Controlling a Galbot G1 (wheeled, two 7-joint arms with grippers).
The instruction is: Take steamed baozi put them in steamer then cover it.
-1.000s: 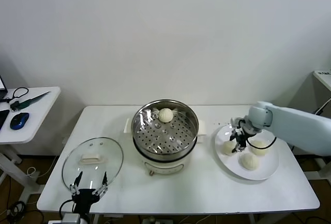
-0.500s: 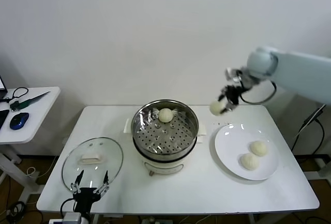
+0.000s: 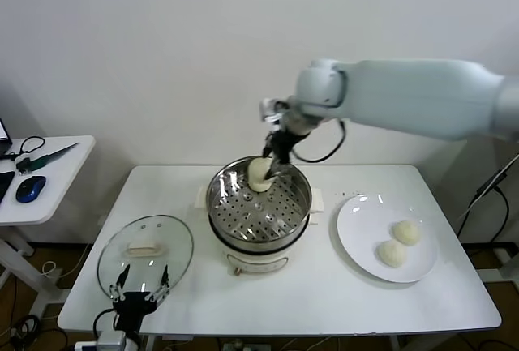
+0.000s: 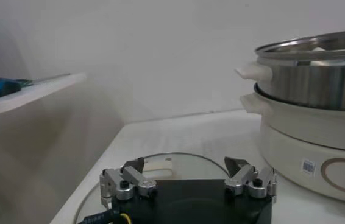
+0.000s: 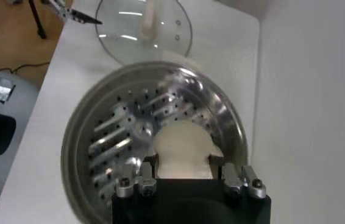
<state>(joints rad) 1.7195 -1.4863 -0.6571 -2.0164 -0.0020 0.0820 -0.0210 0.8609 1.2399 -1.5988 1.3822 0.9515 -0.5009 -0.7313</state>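
The white table (image 3: 324, 302) carries everything, and the steamer (image 3: 259, 213) is taken as the landmark: a shiny steel pot with a perforated tray, seated on a cream-white base near the table's middle. On the base's front a small white sticker with a dark code square (image 4: 308, 166) is seen in the left wrist view, beside a thin circular outline; no writing on either can be read.

The cover (image 3: 145, 252), a clear glass lid with a cream-white handle, is laid flat on the table to the left of the steamer, well apart from it. A white plate (image 3: 357, 241) is set to the steamer's right, and two steamed baozi (image 3: 405, 233) are seen on it, close together.

The right arm is stretched across from the right, and the right end effector (image 3: 268, 166) is held over the far part of the steamer's tray, closed on one bun (image 5: 181, 149), which is gripped from both sides by the fingers (image 5: 147, 167). Whether a further bun lies beneath it cannot be told.

The left end effector (image 3: 138, 290) is parked at the table's near edge, just before the cover, its fingers spread apart and gripping nothing.

On a side table (image 3: 49, 193) far to the steamer's left, a blue mouse (image 3: 30, 189) is seen.
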